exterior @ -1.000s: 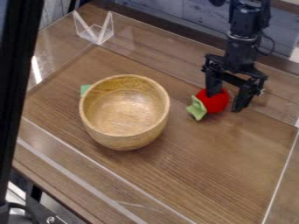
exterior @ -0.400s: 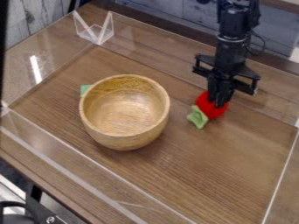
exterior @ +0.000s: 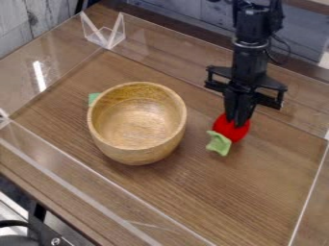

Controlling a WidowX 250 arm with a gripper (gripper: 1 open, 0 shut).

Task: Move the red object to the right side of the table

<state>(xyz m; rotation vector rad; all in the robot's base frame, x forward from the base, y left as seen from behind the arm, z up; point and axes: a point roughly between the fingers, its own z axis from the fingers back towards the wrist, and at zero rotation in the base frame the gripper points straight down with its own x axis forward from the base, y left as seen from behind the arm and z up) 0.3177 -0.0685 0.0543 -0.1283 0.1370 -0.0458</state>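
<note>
The red object [exterior: 228,128] is a small red strawberry-like toy with a green leafy end [exterior: 220,145] hanging at its lower left. My gripper [exterior: 237,119] points down over it and is shut on its upper part. The toy hangs a little above the brown wood-grain table [exterior: 244,192], just right of the wooden bowl. The fingertips show in front of the toy.
A large wooden bowl [exterior: 137,120] stands left of centre, with a small green piece [exterior: 94,99] showing at its left rim. Low clear acrylic walls [exterior: 52,67] edge the table. A clear folded stand [exterior: 103,31] sits at the back left.
The gripper closed on the red toy, then lifted it and carried it slightly toward the camera and the bowl.
</note>
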